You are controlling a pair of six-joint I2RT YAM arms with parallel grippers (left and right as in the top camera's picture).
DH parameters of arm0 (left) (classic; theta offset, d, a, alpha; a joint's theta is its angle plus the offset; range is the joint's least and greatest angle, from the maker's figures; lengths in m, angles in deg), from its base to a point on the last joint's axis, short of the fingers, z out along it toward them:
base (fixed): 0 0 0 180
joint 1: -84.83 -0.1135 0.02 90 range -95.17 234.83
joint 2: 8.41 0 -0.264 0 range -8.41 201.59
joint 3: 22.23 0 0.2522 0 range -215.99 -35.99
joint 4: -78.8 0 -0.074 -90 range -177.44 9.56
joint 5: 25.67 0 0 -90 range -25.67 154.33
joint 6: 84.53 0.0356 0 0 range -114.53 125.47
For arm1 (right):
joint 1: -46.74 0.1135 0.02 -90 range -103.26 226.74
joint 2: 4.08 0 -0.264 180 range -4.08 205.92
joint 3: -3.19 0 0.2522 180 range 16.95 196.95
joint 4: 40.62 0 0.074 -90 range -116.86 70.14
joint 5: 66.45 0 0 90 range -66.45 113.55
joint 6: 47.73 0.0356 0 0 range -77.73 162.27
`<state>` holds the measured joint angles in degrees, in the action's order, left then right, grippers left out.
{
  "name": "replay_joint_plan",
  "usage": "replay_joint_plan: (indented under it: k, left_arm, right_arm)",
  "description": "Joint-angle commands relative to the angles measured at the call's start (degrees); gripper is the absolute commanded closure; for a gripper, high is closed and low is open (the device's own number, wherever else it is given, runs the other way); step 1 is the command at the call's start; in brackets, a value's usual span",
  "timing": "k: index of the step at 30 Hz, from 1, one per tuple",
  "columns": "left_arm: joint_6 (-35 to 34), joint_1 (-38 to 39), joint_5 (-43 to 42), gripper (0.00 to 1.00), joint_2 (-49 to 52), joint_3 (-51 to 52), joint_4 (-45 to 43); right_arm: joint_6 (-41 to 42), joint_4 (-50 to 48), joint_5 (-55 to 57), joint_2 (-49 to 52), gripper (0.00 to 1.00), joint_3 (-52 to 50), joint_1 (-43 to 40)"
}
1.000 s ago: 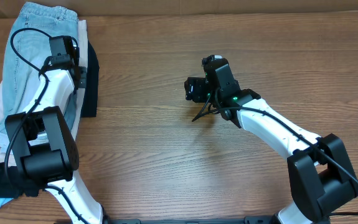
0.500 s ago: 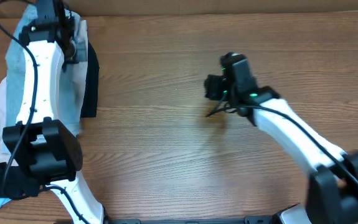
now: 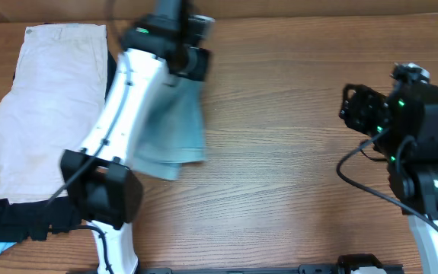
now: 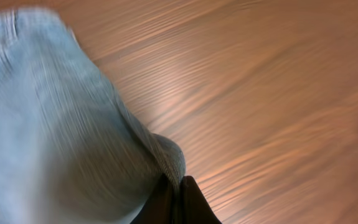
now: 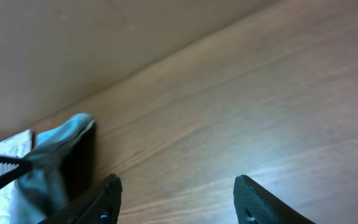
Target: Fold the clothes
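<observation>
Over table (image 3: 279,190), left hand (image 4: 175,198) pinches denim shorts (image 3: 177,129); right hand (image 5: 177,200) spread wide, empty; beige shorts (image 3: 47,114) lie nearby.

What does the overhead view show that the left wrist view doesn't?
Only overhead: the beige shorts lying flat at far left, the black fringed garment at their near end, and the right gripper off to the right, away from the clothes. Only left wrist: the grip itself, the left gripper with jaws closed on a fold of the denim shorts. Both: those shorts hanging from that gripper, and the wooden table beneath.
</observation>
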<state>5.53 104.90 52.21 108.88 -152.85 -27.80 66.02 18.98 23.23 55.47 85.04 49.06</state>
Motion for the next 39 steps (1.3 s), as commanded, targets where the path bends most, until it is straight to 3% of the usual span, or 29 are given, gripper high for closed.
replay_joint_plan:
  k: [1, 4, 6, 8, 10, 13, 14, 16, 20, 27, 33, 39]
  left_arm:
    - [-0.57, 6.32, -3.15, 0.96, 0.48, -1.75, -3.1]
    - [-1.62, 9.84, -2.08, 0.94, 2.08, -1.75, -5.79]
    - [-2.23, 11.04, -2.08, 0.82, 3.45, -1.75, -7.39]
    - [-2.71, 11.28, -2.1, 0.6, 4.61, -1.75, -9.22]
    - [-2.82, 10.91, -1.99, 0.33, 5.25, -1.75, -11.78]
    - [-2.89, 8.61, -1.29, 0.04, 5.03, -2.29, -15.23]
    - [-2.99, 7.54, -1.44, 0.0, 4.92, -3.02, -15.56]
    - [-3.98, 5.05, -1.46, 0.0, 4.81, -5.18, -14.56]
    - [-3.93, -0.68, -1.55, 0.0, 4.81, -9.16, -9.27]
    - [-3.85, -10.32, -4.9, 0.0, 4.85, -9.4, -2.75]
    - [-2.73, -14.36, -4.85, 0.0, 4.9, -8.39, -1.6]
    - [-1.31, -14.64, -3.74, 0.0, 5.51, -7.78, -1.16]
  right_arm:
    - [-0.09, 1.81, 0.2, -0.24, 0.38, 0.63, -1.33]
    - [-0.11, 3.69, 0.24, 0.31, 0.35, 0.61, -1.4]
    - [-0.13, 4.24, 0.24, 0.76, 0.34, 0.61, -1.4]
    - [-0.11, 4.48, 0.2, 1.25, 0.32, 0.61, -1.4]
    - [-0.11, 4.85, -0.07, 1.75, 0.32, 0.61, -1.4]
    - [-0.17, 5.44, -2.62, 3.15, 0.31, 0.61, -1.36]
    - [-0.31, 5.7, -4.09, 3.91, 0.31, 0.59, -1.31]
    - [-3.72, 5.7, -9.4, 5.9, 0.29, 0.55, -1.29]
    - [-9.4, 4.28, -15.89, 11.98, 0.17, 0.57, 1.29]
    - [-8.52, -8.5, -15.17, 24.55, 0.11, 1.55, 9.03]
    - [-8.79, -13.0, -14.73, 37.35, 0.05, 6.43, 15.96]
    - [-8.79, -13.22, -6.49, 46.88, 0.04, 13.35, 23.32]
